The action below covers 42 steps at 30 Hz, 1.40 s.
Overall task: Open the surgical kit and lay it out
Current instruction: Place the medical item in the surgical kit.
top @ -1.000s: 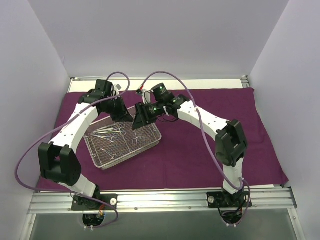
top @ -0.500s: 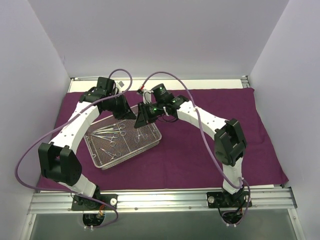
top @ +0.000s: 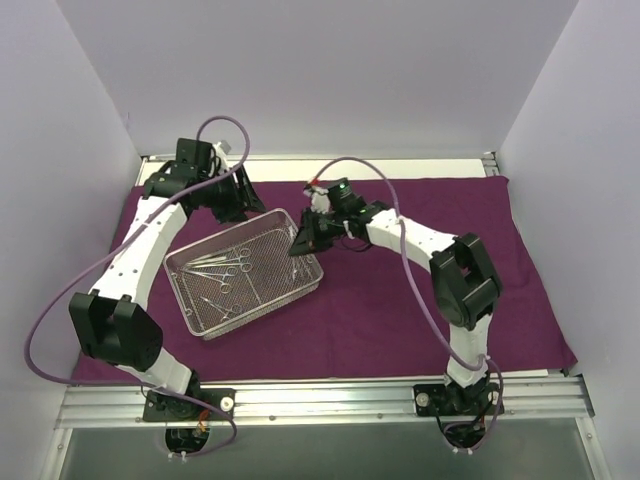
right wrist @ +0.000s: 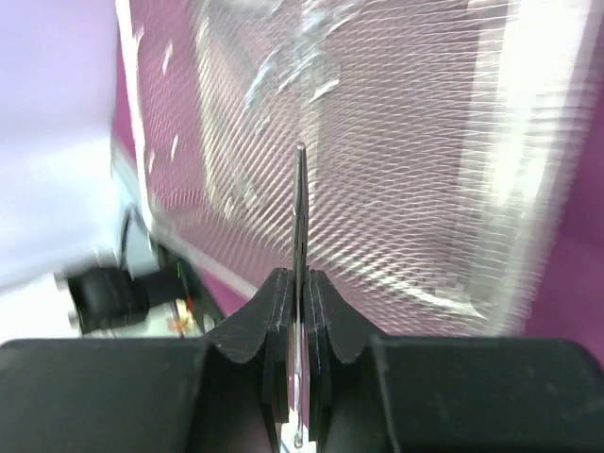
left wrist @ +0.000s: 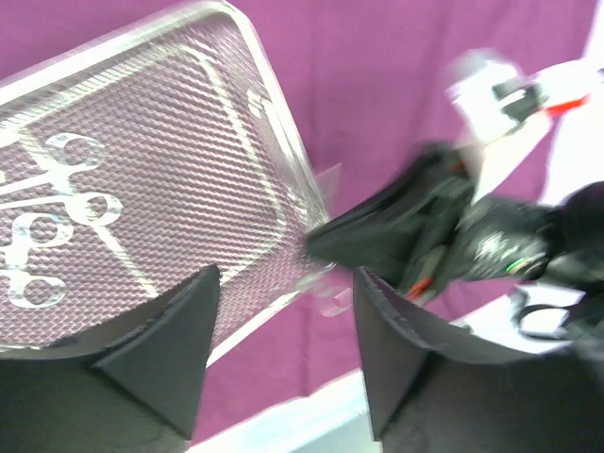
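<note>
- Top external view: the purple cloth [top: 400, 300] lies spread flat over the table, and the wire tray [top: 183, 298] sits on its left half, turned at a slant.
- Scissor-handled clamps [top: 222, 262] lie in the left part of the tray; I cannot count them.
- The right claw [top: 300, 245] is over the tray's right end. In the right wrist view its fingers are pinched together on a thin silver tool [right wrist: 300, 217], seen edge-on, so I cannot tell which kind it is.
- The tool's long axis runs straight out in line with the fingers, with tray mesh under its tip.
- The left claw [top: 243, 203] is at the tray's far edge. In the left wrist view its fingers stand well apart and hold nothing.
- Judgement: the step in hand is taking this tool out of the tray.
- Bare cloth lies to the right of the tray, on the right arm's side, so that arm is the nearer one for laying the tool down there.
</note>
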Each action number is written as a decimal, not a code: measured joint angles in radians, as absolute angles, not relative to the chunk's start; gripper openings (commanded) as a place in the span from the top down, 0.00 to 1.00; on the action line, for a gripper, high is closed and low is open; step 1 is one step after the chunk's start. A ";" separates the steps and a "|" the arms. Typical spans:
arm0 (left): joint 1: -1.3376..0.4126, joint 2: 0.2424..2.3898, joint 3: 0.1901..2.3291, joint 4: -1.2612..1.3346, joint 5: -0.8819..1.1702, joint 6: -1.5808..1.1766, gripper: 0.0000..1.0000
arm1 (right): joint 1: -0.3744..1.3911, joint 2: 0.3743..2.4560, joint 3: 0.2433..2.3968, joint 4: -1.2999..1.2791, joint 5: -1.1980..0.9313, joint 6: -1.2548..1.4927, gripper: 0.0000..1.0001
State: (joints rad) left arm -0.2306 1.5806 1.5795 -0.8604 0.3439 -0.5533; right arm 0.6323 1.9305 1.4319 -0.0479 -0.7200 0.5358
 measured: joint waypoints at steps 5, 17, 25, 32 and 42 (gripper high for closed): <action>-0.174 1.542 1.562 -0.860 0.287 -0.532 0.30 | 0.461 1.847 1.323 0.082 -0.582 0.716 1.00; -0.121 1.519 1.436 -0.846 0.332 -0.495 0.33 | 0.186 1.610 1.174 0.319 0.047 1.196 1.00; -0.101 1.519 1.360 -0.807 0.382 -0.491 0.34 | 0.094 1.691 1.085 0.415 0.190 1.362 1.00; -0.074 1.519 1.352 -0.792 0.414 -0.491 0.34 | -0.022 1.736 1.006 0.459 0.179 1.396 1.00; -0.049 1.528 1.332 -0.766 0.442 -0.492 0.35 | -0.105 1.871 0.983 0.595 -0.001 1.340 1.00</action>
State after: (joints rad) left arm -0.0494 1.5284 1.3315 -0.7658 0.4416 -0.4923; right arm -0.1055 1.8706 0.9833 0.5953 -0.0006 1.3399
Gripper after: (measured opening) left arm 0.655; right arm 0.073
